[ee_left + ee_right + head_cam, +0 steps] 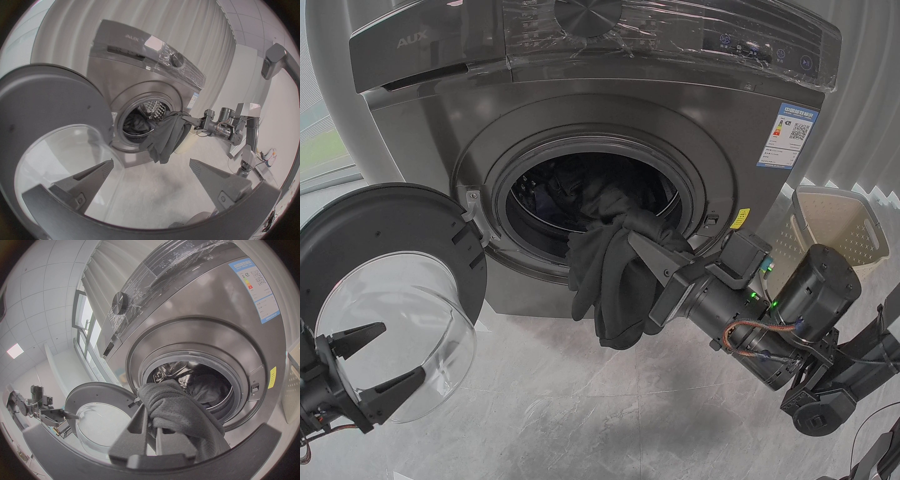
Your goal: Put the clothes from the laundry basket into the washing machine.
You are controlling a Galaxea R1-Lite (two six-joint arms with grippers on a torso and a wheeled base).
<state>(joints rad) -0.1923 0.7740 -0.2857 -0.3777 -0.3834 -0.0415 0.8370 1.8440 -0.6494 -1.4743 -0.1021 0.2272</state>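
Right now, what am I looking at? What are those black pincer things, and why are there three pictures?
It is a robot with two arms, doing laundry. One picture comes from a camera on its head, looking down. The other two come from cameras on its wrists, so you see the pincers up close. The big grey box is a washing machine with its round door open. The pincers are the robot's hands, called grippers. The right gripper is pinched shut on a dark garment that hangs half out of the machine's opening, over the rim. More dark clothes lie inside the drum. The left gripper is open and holds nothing, out in front of the door. The cream laundry basket stands on the floor beside the machine.
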